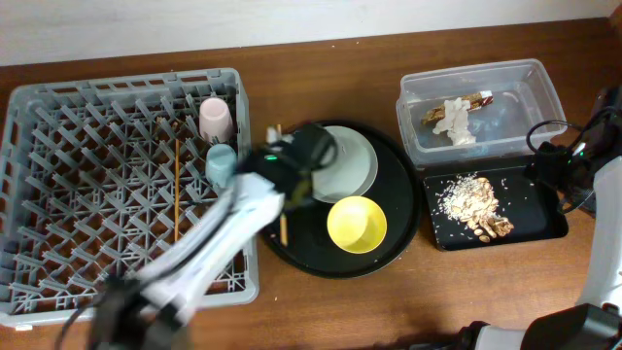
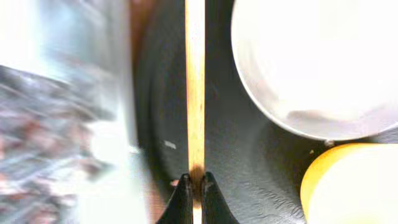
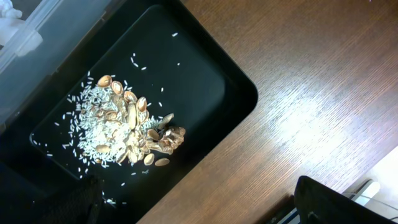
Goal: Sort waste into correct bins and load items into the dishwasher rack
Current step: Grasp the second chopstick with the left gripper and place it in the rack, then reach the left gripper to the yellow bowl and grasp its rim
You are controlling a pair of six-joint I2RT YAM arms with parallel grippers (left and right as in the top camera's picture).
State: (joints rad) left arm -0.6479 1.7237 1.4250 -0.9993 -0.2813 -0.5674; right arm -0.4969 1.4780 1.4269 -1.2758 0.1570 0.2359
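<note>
My left gripper (image 2: 194, 184) is shut on a thin wooden chopstick (image 2: 195, 87) over the left edge of the round black tray; in the overhead view the gripper (image 1: 281, 201) is beside the grey-white plate (image 1: 348, 165) and yellow bowl (image 1: 357, 224). The grey dishwasher rack (image 1: 58, 194) holds a pink cup (image 1: 215, 119), a blue cup (image 1: 222, 163) and another chopstick (image 1: 177, 185). The clear tub (image 1: 515, 92) holds the white napkin (image 1: 455, 122) and gold-brown wrapper (image 1: 477, 98). The shallow black tray (image 1: 544, 219) holds food scraps (image 3: 127, 127). My right gripper (image 3: 199, 208) is open and empty over this tray's corner.
The round black tray (image 1: 408, 228) sits between the rack and the bins. Bare wooden table (image 3: 311, 81) lies to the right of the shallow black tray. The right arm's base and cables (image 1: 593, 146) are at the far right edge.
</note>
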